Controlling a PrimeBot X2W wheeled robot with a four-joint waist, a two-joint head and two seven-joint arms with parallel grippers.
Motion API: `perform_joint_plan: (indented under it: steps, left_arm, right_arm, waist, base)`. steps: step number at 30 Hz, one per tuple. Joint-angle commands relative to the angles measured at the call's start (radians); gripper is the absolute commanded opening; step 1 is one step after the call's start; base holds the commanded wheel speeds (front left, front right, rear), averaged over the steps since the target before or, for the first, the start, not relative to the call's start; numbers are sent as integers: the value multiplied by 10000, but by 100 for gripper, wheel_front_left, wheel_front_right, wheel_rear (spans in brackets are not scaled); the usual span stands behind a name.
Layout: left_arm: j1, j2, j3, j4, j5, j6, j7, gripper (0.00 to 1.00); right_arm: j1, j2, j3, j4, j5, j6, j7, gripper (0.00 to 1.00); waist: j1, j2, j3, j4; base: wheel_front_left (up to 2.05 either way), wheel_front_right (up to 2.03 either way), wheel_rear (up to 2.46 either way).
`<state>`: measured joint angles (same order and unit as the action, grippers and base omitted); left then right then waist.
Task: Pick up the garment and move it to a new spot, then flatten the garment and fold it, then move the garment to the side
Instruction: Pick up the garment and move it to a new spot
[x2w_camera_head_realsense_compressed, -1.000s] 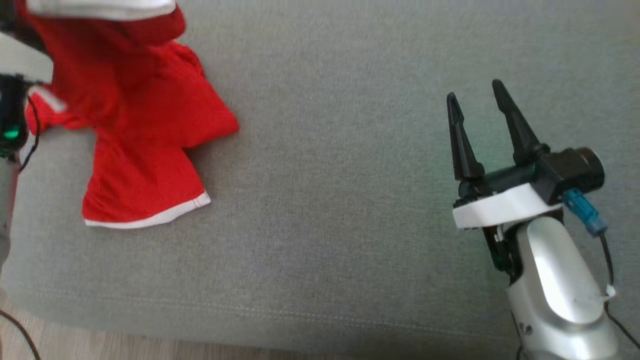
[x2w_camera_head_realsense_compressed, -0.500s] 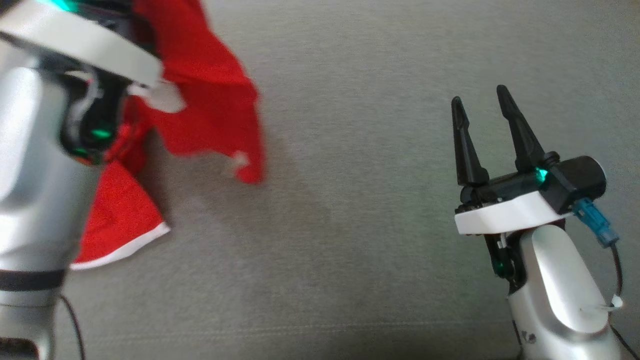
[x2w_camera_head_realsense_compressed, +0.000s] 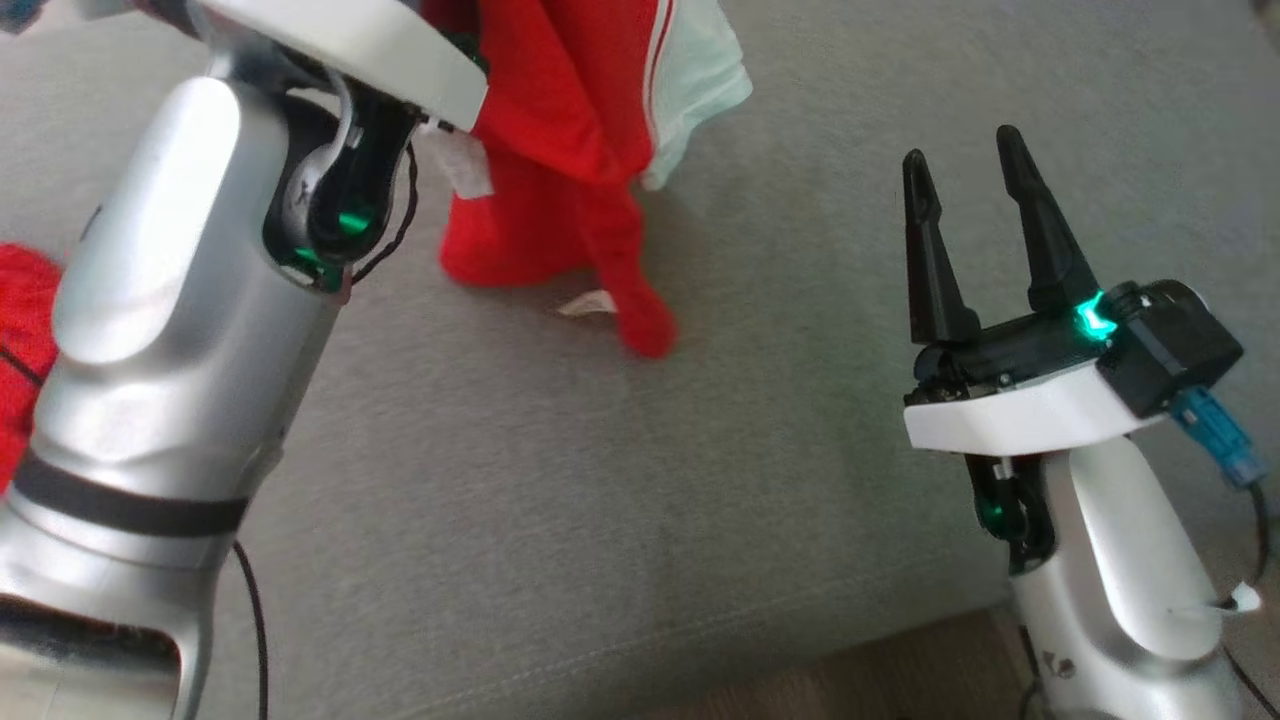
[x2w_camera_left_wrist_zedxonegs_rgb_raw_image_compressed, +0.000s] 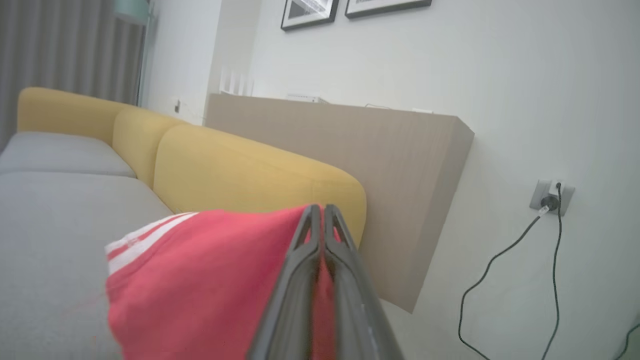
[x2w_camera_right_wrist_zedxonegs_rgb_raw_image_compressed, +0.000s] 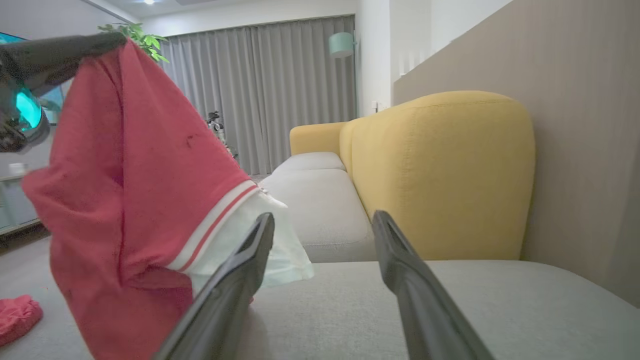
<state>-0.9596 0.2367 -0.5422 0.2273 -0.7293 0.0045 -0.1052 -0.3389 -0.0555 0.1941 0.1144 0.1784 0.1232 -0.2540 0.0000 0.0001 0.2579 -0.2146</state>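
The garment (x2w_camera_head_realsense_compressed: 560, 150) is red with white stripes and a pale hem. It hangs bunched above the grey sofa seat (x2w_camera_head_realsense_compressed: 600, 480), and its lower end trails down to the cushion. In the left wrist view my left gripper (x2w_camera_left_wrist_zedxonegs_rgb_raw_image_compressed: 318, 207) is shut on the garment (x2w_camera_left_wrist_zedxonegs_rgb_raw_image_compressed: 200, 270), with red cloth between the closed fingers. The right wrist view shows the garment (x2w_camera_right_wrist_zedxonegs_rgb_raw_image_compressed: 130, 190) hanging from the left gripper's dark fingers (x2w_camera_right_wrist_zedxonegs_rgb_raw_image_compressed: 60, 50) at upper left. My right gripper (x2w_camera_head_realsense_compressed: 965, 165) stands open and empty to the right of the garment, apart from it; its fingertips (x2w_camera_right_wrist_zedxonegs_rgb_raw_image_compressed: 265, 222) are spread wide.
A second red bundle (x2w_camera_right_wrist_zedxonegs_rgb_raw_image_compressed: 17, 315) lies on the seat at far left (x2w_camera_head_realsense_compressed: 20, 330). The yellow backrest (x2w_camera_right_wrist_zedxonegs_rgb_raw_image_compressed: 440, 170) runs along the back of the seat. The cushion's front edge and wood floor (x2w_camera_head_realsense_compressed: 900, 680) are near my right arm. A wall cable (x2w_camera_left_wrist_zedxonegs_rgb_raw_image_compressed: 505, 260) hangs beyond the sofa's end.
My left arm has lifted the garment off the cushion and carried it right, towards the middle of the seat. The head view has also shifted. The right gripper stays open but has also moved.
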Motion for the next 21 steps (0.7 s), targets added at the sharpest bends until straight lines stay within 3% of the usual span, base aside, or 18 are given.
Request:
perform_joint_plan:
  steps: [1, 2, 3, 4, 11, 16, 21]
  left_arm:
    - [-430, 248, 277, 106, 64, 34, -23, 0]
    - [-376, 244, 197, 318, 72, 0, 22, 15]
    - [-305, 281, 44, 543, 129, -72, 119, 68]
    - [-204, 309, -101, 757, 157, -168, 199, 100]
    - [462, 632, -428, 2069, 456, -404, -322, 100]
    - [921, 749, -244, 2452, 389, -446, -964, 100]
    - [1872, 991, 139, 2449, 450, -398, -1462, 100]
  right_arm:
    - [-276, 53, 230, -434, 144, 75, -77, 100]
    - [-265, 53, 233, -470, 177, 75, -77, 100]
    - [-254, 53, 239, -500, 203, 75, -77, 100]
    - [-243, 53, 246, -523, 217, 75, -77, 100]
    - [-132, 53, 181, -465, 135, 75, -78, 100]
    - [-44, 53, -15, -282, -100, 75, -78, 100]
    - [158, 53, -442, -7, -442, 75, -78, 100]
  waist:
    - [0, -1, 370, -542]
    - [0, -1, 417, -612]
    - [0, -1, 467, -669]
    - [0, -1, 511, -711]
    - [0, -1, 526, -483]
    - [0, -1, 247, 73]
    - [0, -1, -185, 1075]
  base:
    - [0, 0, 0]
    - [0, 0, 0]
    - [0, 0, 0]
    - [0, 0, 0]
    - [0, 0, 0]
    - [0, 0, 0]
    - [0, 0, 0]
